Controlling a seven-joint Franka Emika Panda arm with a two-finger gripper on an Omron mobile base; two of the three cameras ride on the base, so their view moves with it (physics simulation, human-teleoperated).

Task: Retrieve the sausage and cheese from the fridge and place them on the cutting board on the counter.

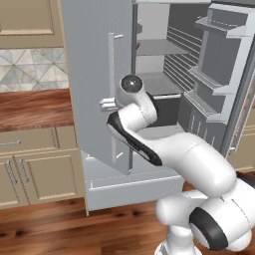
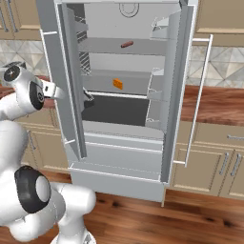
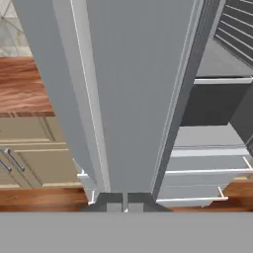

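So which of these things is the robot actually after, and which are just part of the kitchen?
Part of the job:
- sausage, on an upper fridge shelf
- cheese, on the shelf below
- fridge, both doors open
- counter
- gripper, shut, close to the left door

Just there:
- cabinets
- tiled wall
- wooden floor

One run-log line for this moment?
fridge: both doors open | sausage: upper shelf | cheese: shelf below | claw: shut, empty, at left door
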